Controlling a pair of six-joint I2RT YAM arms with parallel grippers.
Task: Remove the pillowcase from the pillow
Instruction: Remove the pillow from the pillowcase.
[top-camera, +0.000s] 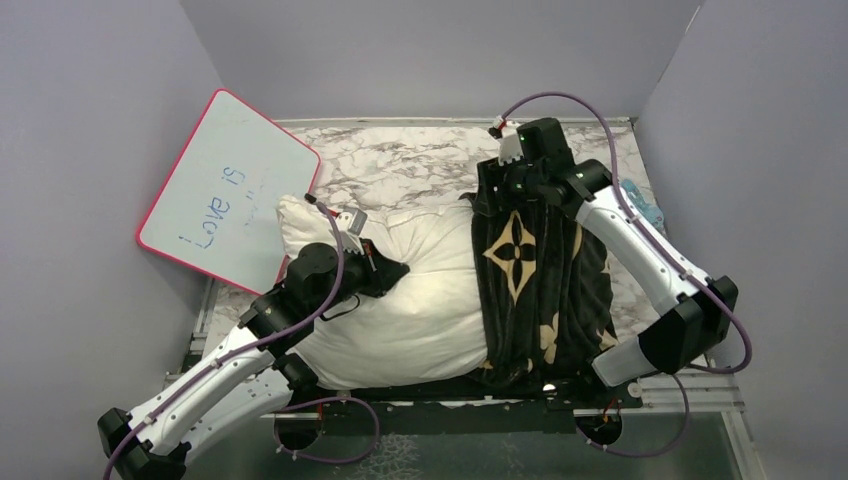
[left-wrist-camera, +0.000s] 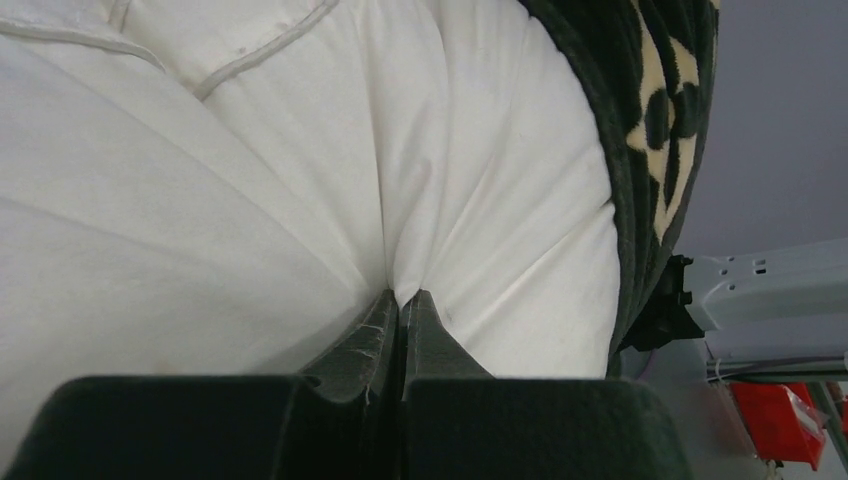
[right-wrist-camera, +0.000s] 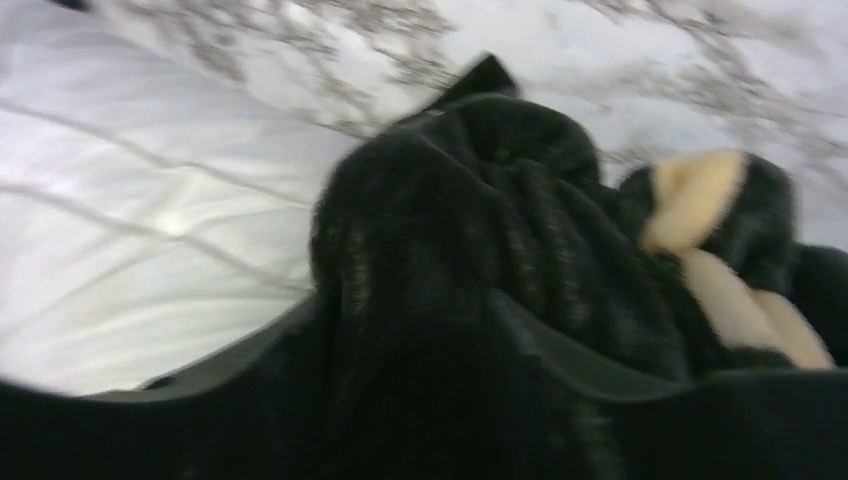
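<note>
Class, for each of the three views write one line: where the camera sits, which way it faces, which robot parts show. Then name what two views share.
Top external: above and behind the bases, looking down on the table; left arm and right arm show.
Left wrist: on the left arm, looking along the shut left gripper, which pinches the pillow.
Right wrist: on the right arm, blurred, facing the pillowcase bunched between the right gripper fingers.
Shared: both wrist views show white pillow beside black pillowcase.
</note>
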